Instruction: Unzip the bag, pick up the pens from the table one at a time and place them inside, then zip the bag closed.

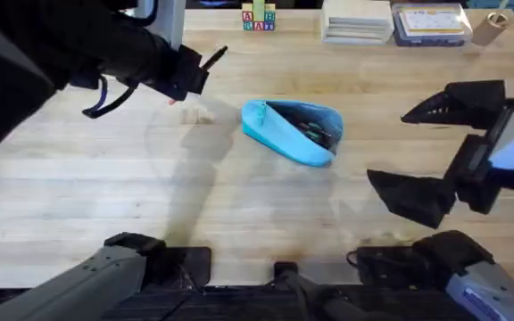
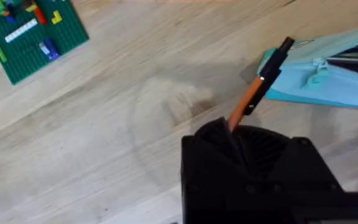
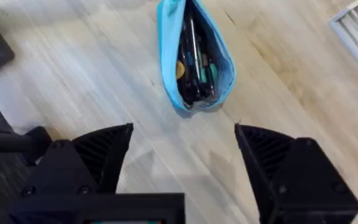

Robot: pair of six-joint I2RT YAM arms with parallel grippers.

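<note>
above table [image 1: 78,205], left tool [image 2: 232,134] grips orange pen [image 2: 253,93], base hidden; right tool [image 3: 182,155] spread wide; bag [image 1: 291,131] unzipped, contents dim

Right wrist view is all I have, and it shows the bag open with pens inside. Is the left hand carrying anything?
Observer: Yes. In the left wrist view the left hand is shut on an orange pen with a black end.
Operator: Where is that hand relative to the bag?
Observer: In the overhead view it is to the left of the bag and apart from it.
Operator: Which way is the pen facing?
Observer: Its black end sticks out of the hand toward the bag, and the pen is not yet inside.
</note>
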